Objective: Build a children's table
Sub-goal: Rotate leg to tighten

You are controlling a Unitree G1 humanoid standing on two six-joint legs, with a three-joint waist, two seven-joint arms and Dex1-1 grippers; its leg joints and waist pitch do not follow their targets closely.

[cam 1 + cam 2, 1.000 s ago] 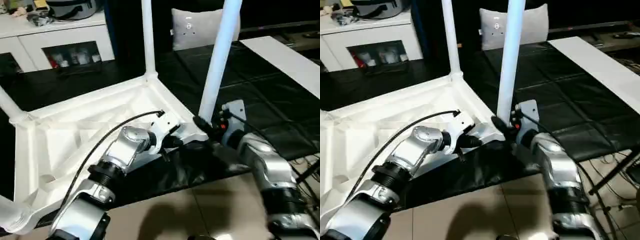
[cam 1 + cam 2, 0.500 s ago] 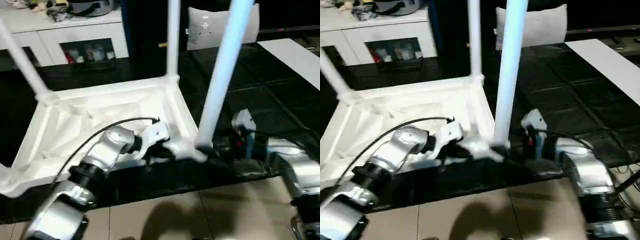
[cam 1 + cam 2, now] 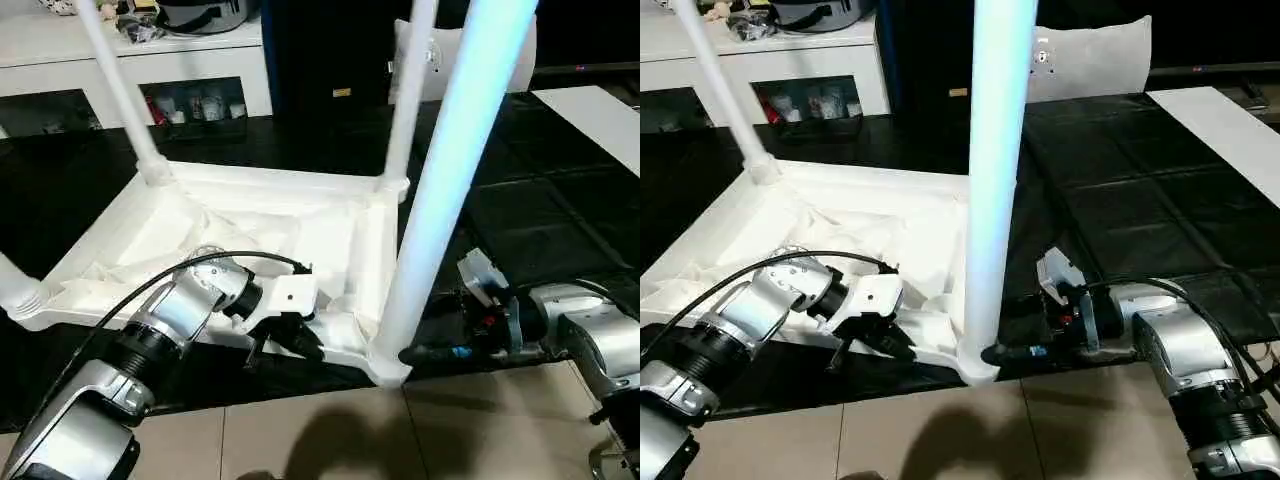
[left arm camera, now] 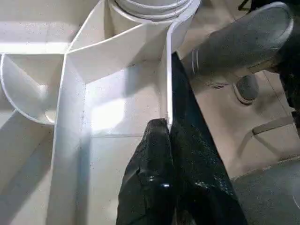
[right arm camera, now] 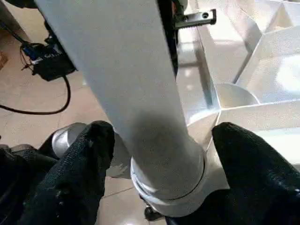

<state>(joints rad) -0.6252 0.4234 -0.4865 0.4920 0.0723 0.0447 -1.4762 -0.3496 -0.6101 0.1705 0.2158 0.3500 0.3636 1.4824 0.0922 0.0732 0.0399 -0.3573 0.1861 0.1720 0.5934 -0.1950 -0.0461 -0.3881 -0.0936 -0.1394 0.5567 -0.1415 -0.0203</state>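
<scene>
Nearest, beige floor tiles (image 3: pixel 300 440) run up to the edge of a black, glossy quilted mat (image 3: pixel 520 215). The white plastic children's table (image 3: pixel 260 225) lies upside down on that mat, ribbed underside up, its near corner jutting to the mat's edge. The left gripper (image 4: pixel 169 136) is clenched on the thin upright rim of the table's near side, one black textured finger on each face of the wall. The right gripper (image 5: pixel 159 154) stands released, its rough black pads (image 5: pixel 84 159) either side of the near leg (image 3: pixel 450 180), just above the round corner socket; whether they touch it cannot be told. That leg is a smooth tapered tube rising out of frame. Further legs (image 3: pixel 120 90) stand at the far corners. Beyond, the mat lies open to the right, with a white cabinet (image 3: pixel 150 70) and a pale cushion (image 3: pixel 1090 55) behind.
</scene>
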